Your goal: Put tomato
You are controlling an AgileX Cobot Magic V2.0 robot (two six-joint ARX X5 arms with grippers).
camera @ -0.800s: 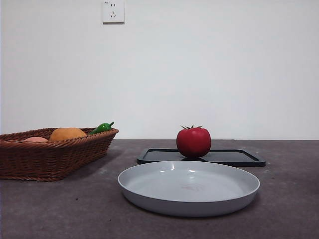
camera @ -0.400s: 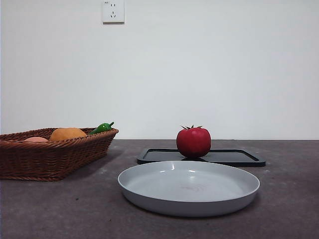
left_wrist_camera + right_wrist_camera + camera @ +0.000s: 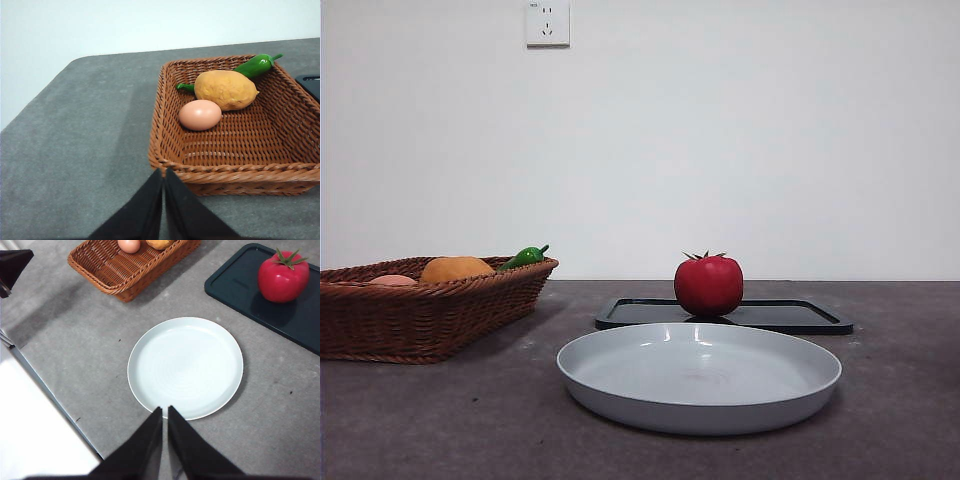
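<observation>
The glossy red tomato [image 3: 708, 285] [image 3: 283, 278] with a green stem stands on a black tray [image 3: 790, 316] [image 3: 300, 315], behind a pale grey plate [image 3: 620, 400] [image 3: 150, 385]. No arm shows in the front view. My right gripper [image 3: 164, 412] is shut, high above the near rim of the plate, well away from the tomato. The left gripper [image 3: 164, 174] is shut too, hovering just off the near rim of the wicker basket [image 3: 165, 160]. Neither holds anything.
The brown wicker basket [image 3: 380, 325] [image 3: 100, 280] at the left holds an orange lumpy fruit [image 3: 226, 89] [image 3: 456, 268], a pale pink egg-shaped one [image 3: 200, 114] and a green pepper [image 3: 255, 66] [image 3: 524, 257]. In the right wrist view the table edge [image 3: 45, 390] runs close by.
</observation>
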